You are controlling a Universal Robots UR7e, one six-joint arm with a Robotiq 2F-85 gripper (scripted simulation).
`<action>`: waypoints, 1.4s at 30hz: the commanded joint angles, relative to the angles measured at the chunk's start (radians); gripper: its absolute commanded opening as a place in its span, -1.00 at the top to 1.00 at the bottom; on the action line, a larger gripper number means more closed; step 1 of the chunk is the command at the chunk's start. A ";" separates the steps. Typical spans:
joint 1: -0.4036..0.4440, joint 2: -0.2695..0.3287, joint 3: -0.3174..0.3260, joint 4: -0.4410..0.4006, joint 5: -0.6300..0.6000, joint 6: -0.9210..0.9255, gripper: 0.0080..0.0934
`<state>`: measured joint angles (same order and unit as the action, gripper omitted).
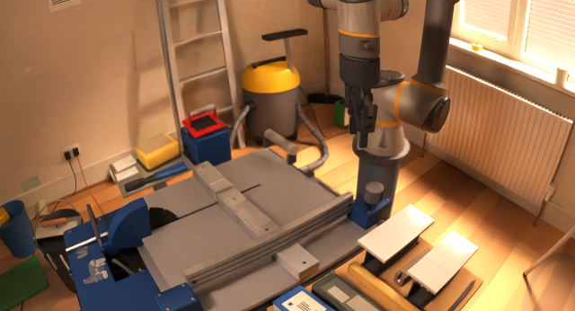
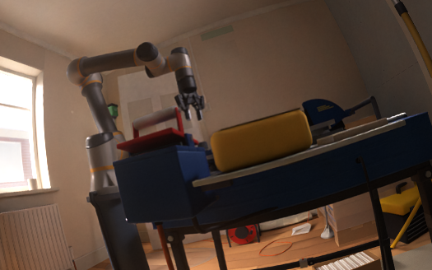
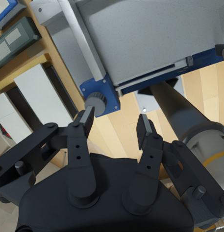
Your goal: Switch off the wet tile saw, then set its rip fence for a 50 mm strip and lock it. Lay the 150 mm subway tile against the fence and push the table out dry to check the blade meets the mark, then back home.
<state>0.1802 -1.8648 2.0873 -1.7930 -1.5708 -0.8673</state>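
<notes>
The saw blade (image 1: pixel 159 216) is partly hidden behind its blue guard (image 1: pixel 128 223) at the left of the grey sliding table (image 1: pixel 233 203). A grey rip fence (image 1: pixel 233 198) lies across the table. A long grey rail (image 1: pixel 274 237) runs along the near edge to a blue block with a grey knob (image 1: pixel 373 193) (image 3: pixel 96 103). Two white tiles (image 1: pixel 395 232) (image 1: pixel 442 260) rest on stands to the right. The red switch box (image 1: pixel 203 123) sits on a blue block at the far side. My gripper (image 1: pixel 363 135) (image 3: pixel 115 121) (image 2: pixel 189 109) hangs high above the knob, open and empty.
The arm's own base column (image 1: pixel 382 167) stands right beside the knob. A yellow vacuum (image 1: pixel 269 95) and ladder (image 1: pixel 197 64) stand against the far wall. A radiator (image 1: pixel 498 126) lines the right wall. A yellow sponge (image 1: pixel 156 150) and a blue chisel (image 1: pixel 157 176) lie far left of the table.
</notes>
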 commanded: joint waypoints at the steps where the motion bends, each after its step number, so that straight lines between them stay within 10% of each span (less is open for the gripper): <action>1: 0.011 0.004 -0.003 -0.002 0.000 0.012 -0.17; 27: 0.135 0.056 -0.039 -0.019 0.000 0.136 -0.17; 42: 0.136 0.119 0.098 -0.219 0.000 0.136 -0.17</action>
<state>0.3159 -1.7430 2.1894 -2.0138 -1.5708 -0.7312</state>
